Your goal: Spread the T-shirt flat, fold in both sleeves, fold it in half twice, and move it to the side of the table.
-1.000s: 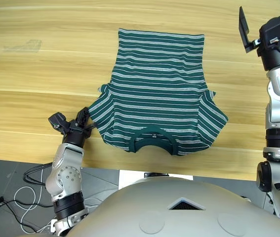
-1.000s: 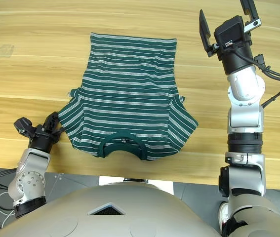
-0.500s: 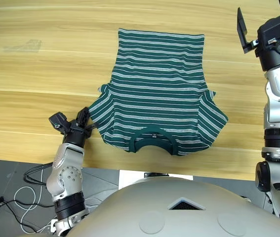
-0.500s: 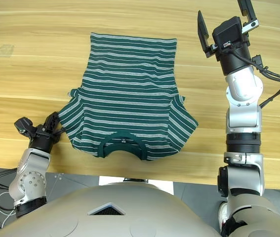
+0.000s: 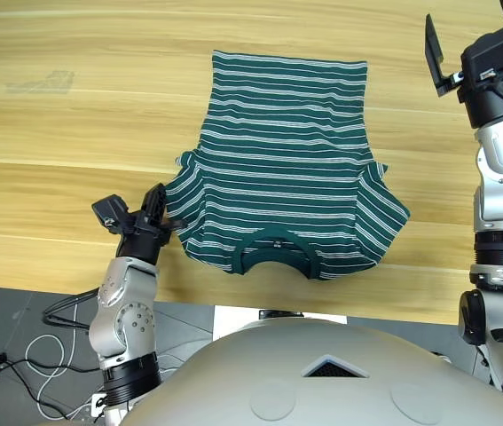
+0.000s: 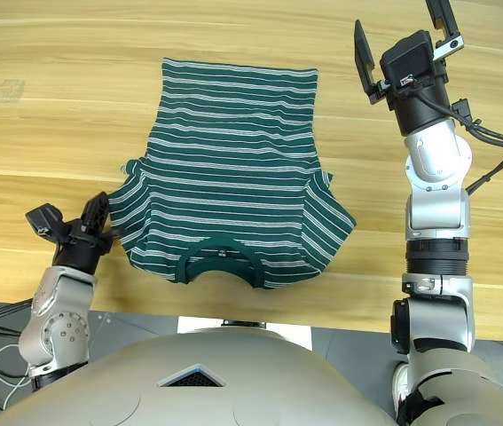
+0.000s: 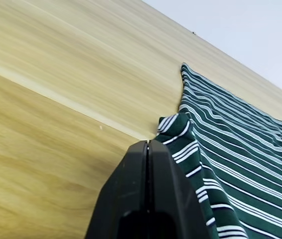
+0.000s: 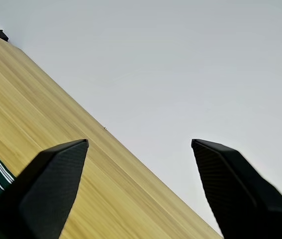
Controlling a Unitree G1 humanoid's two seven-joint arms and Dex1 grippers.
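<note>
Sleeve of T-shirt was pinched between closed left fingers, likely for folding inward; right fingers were spread wide, empty, above desk beside T-shirt's hem.

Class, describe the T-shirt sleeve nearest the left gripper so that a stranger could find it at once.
On the wooden table lies a green, white-striped T-shirt, collar towards the robot. The sleeve sticks out on the robot's left, beside the left gripper; the opposite sleeve has no gripper near.
</note>
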